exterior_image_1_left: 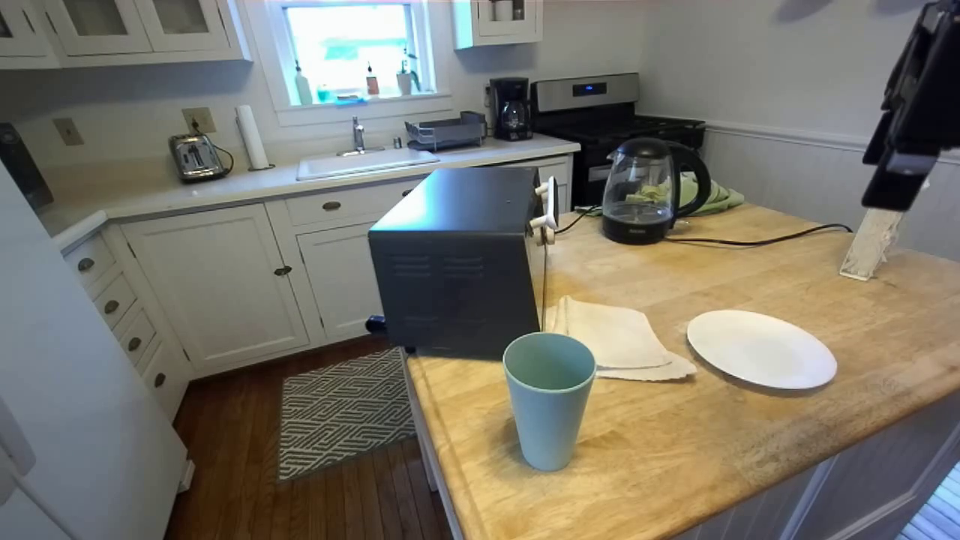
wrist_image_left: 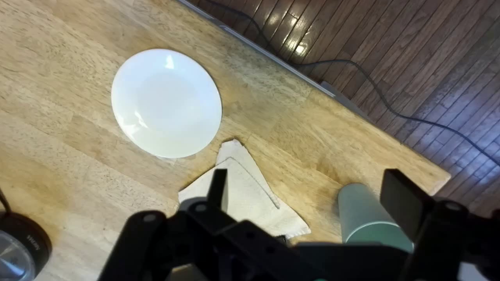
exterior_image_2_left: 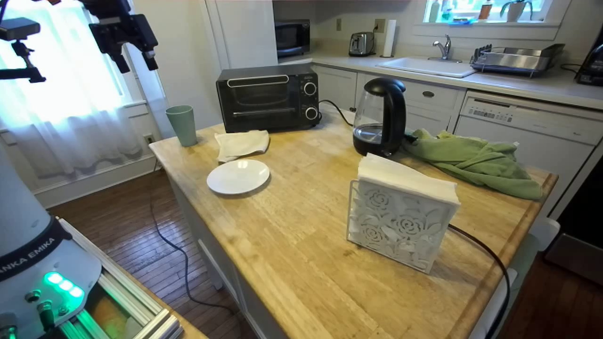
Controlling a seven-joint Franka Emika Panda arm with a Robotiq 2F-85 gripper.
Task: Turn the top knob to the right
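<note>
Standing well apart are the fingers (exterior_image_2_left: 150, 61) and top knob (exterior_image_2_left: 310, 88).

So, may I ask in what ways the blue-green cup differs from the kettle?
The cup is opaque blue-green; the kettle has a see-through body. The cup is open at the top, while a black lid covers the kettle. The kettle has a large black handle; the cup shows none. Both stand upright on the wooden tabletop.
</note>
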